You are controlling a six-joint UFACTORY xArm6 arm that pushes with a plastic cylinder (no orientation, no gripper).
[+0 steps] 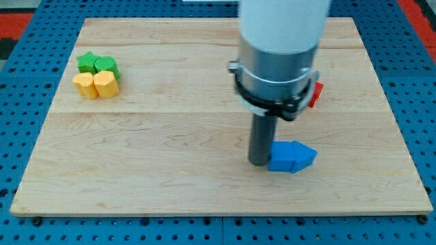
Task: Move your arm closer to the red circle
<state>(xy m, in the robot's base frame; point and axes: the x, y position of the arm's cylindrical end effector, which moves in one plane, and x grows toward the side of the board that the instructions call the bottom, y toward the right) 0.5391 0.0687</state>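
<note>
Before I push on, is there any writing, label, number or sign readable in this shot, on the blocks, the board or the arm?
None: no readable text anywhere in the camera view.
Wooden board: bare wood grain only.
Green blocks, yellow blocks, blue block, red block: plain faces, no marks.
Arm housing: plain white and grey, no label visible.
My tip sits against the blue block's left side.
</note>
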